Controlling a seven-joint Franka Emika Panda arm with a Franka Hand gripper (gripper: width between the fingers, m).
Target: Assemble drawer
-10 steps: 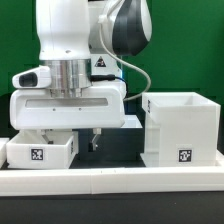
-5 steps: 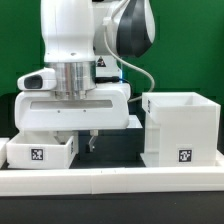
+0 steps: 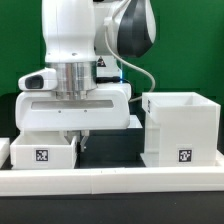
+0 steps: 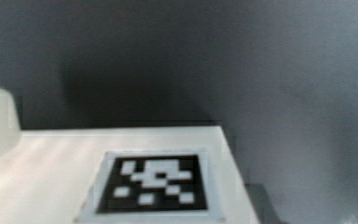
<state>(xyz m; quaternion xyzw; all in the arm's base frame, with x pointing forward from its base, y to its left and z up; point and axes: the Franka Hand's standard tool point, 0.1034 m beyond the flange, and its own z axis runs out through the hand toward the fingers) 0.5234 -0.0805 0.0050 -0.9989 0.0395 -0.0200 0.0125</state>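
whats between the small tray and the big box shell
Exterior view: the tool sits beside the tray; beyond it, bare black table up to the box shell.

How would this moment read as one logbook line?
tool: low at small white tagged plastic tray | large white plastic box shell: apart, untouched | tool opening: nearly shut

The dark tabletop [image 3: 112, 150] carries a shallow white tray [image 3: 40, 155] at the exterior view's left and a large white box shell [image 3: 180, 130] at its right, well apart. A long low white border rail [image 3: 110, 178] lies in front of both.
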